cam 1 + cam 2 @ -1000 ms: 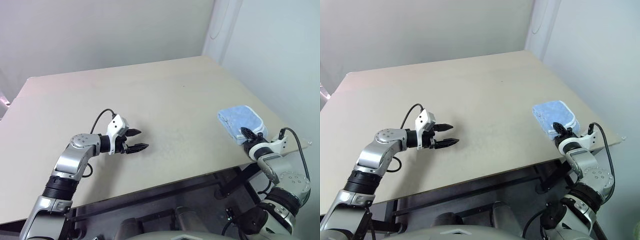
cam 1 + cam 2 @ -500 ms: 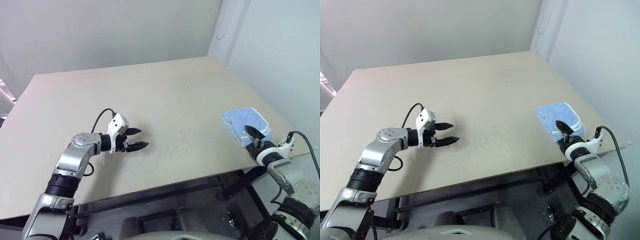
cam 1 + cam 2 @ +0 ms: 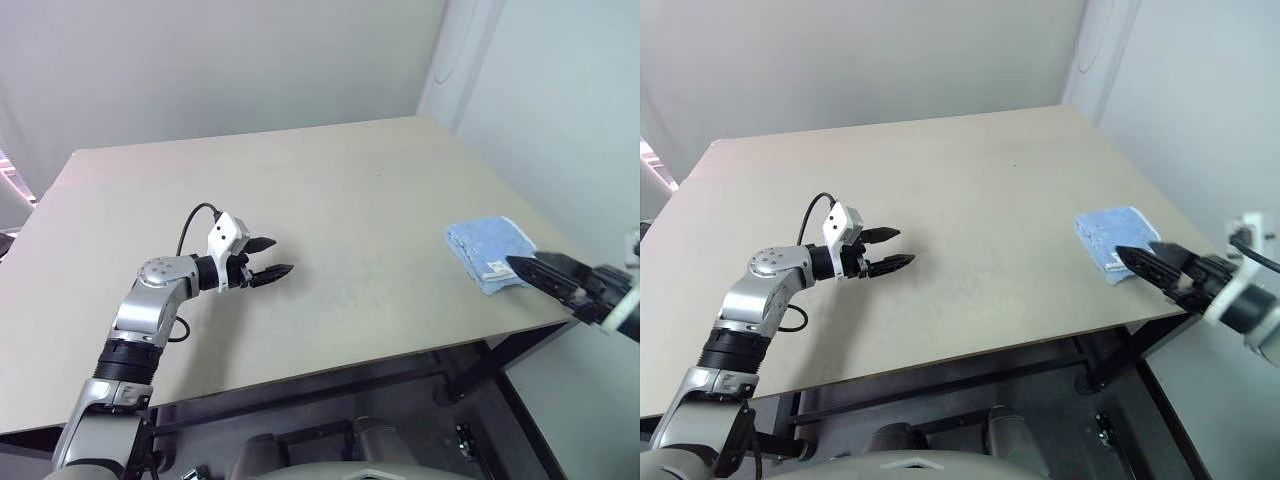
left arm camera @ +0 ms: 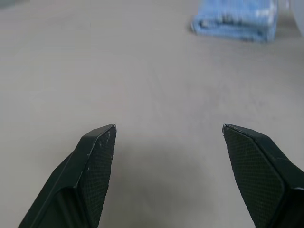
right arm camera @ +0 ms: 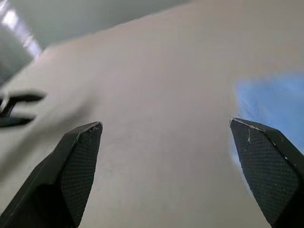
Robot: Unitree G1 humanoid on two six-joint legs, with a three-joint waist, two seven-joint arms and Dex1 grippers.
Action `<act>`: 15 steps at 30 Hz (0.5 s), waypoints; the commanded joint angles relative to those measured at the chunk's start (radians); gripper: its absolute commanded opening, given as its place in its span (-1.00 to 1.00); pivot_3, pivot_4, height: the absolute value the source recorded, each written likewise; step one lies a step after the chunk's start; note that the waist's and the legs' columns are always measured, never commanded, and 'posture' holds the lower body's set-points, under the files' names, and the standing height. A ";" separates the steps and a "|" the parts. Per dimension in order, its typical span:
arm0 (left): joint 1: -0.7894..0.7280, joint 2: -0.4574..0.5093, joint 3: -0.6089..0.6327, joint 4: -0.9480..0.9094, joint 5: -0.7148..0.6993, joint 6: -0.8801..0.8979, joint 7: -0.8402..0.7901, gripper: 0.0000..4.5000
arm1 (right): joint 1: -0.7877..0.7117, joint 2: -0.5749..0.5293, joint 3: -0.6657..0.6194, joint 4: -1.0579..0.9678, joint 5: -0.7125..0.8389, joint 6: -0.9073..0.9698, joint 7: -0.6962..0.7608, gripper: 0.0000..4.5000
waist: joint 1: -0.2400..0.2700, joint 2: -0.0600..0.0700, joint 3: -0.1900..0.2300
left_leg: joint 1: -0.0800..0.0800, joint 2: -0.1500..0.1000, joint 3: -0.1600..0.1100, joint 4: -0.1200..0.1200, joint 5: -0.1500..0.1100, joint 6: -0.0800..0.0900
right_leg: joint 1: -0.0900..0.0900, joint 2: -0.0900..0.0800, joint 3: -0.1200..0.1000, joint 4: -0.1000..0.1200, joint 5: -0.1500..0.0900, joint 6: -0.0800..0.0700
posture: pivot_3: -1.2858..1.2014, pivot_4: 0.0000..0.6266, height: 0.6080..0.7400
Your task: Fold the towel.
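Right gripper (image 3: 1145, 266), jaws spread and empty, has lifted off the folded towel (image 3: 488, 252); left gripper (image 3: 270, 258) hovers open: fold apparently complete.

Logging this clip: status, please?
Left hand open over bare table, empty. Right hand open beside the towel, not gripping. Towel folded, near table's right edge. Nothing in the way.
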 commanded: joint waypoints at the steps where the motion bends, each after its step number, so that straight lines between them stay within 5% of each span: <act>1: 0.030 0.008 0.040 -0.064 -0.032 -0.006 0.004 0.69 | -0.058 0.024 0.148 -0.090 -0.183 -0.243 0.102 0.99 | 0.003 0.000 0.000 | -0.001 0.000 0.000 0.000 0.000 0.000 | -0.001 0.000 0.000 0.000 0.000 0.000 | 0.03 -1.00 0.83; 7: 0.082 0.013 0.112 -0.136 -0.079 0.018 0.052 0.69 | -0.159 0.127 0.383 -0.052 -0.319 -0.392 0.188 0.99 | 0.025 -0.002 0.001 | -0.004 -0.001 0.000 -0.002 0.000 0.000 | -0.003 -0.001 -0.001 -0.001 0.000 0.000 | 0.03 -1.00 0.83; 15: 0.222 0.104 0.215 -0.284 -0.153 0.102 0.068 0.69 | -0.220 0.237 0.521 0.102 -0.433 -0.575 0.326 0.99 | 0.027 -0.002 0.001 | -0.002 0.000 0.001 0.000 0.000 0.000 | -0.001 -0.001 -0.001 0.001 0.000 0.000 | 0.03 -1.00 0.83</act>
